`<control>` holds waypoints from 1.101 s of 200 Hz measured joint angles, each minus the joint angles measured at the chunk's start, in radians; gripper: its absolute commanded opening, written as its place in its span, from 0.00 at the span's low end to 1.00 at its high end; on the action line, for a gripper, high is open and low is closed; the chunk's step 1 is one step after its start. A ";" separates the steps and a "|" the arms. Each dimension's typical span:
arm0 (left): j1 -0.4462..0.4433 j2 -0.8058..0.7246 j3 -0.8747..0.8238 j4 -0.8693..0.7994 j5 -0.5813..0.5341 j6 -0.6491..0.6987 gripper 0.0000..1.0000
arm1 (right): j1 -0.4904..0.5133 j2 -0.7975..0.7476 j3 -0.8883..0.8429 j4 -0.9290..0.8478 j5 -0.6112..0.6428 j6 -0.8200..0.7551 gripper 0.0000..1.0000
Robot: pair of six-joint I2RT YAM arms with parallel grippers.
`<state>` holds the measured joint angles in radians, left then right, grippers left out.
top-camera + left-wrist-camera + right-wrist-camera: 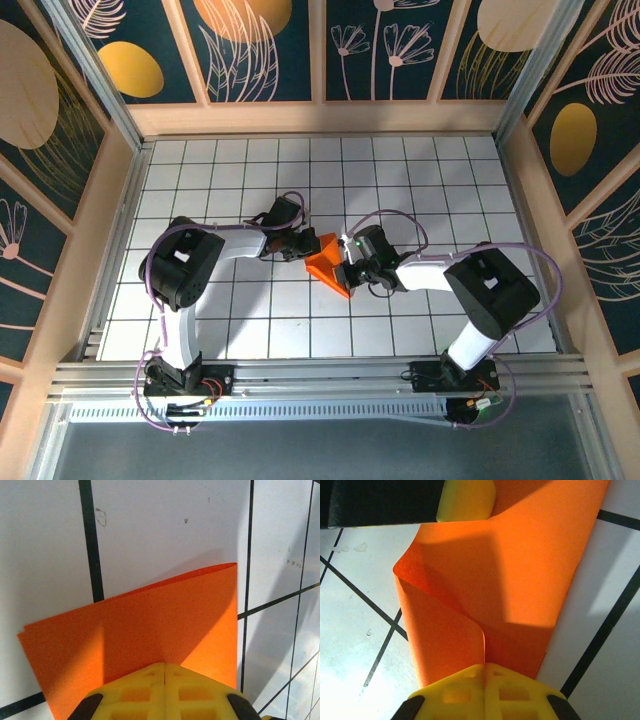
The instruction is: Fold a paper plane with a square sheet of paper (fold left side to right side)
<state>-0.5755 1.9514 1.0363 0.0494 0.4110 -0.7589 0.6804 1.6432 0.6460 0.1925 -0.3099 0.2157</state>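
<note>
Centrally, orange sheet [325, 263] doubled over — left gripper [165, 666] clamped on one edge, right gripper [484, 667] clamped on another.

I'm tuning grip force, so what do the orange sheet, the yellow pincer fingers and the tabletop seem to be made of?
The orange sheet looks like thin matte paper: it curls and buckles softly. The pincer fingers seem moulded yellow plastic or rubber, dull, with latticed recesses. The tabletop looks like smooth white board, perhaps laminate, with black grid lines.
</note>
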 measured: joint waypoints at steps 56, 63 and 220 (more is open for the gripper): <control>-0.002 -0.001 0.011 -0.009 -0.008 0.007 0.13 | 0.000 0.003 0.004 -0.004 0.003 -0.007 0.00; -0.003 -0.003 0.015 -0.016 -0.016 0.008 0.14 | 0.000 0.005 0.006 -0.005 0.003 -0.008 0.00; -0.095 -0.342 -0.333 0.181 -0.023 -0.102 0.04 | 0.000 0.026 0.019 0.011 -0.003 -0.007 0.00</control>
<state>-0.6704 1.6093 0.7036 0.2302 0.3882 -0.8608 0.6804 1.6691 0.6655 0.2035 -0.3126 0.2085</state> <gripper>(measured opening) 0.044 0.047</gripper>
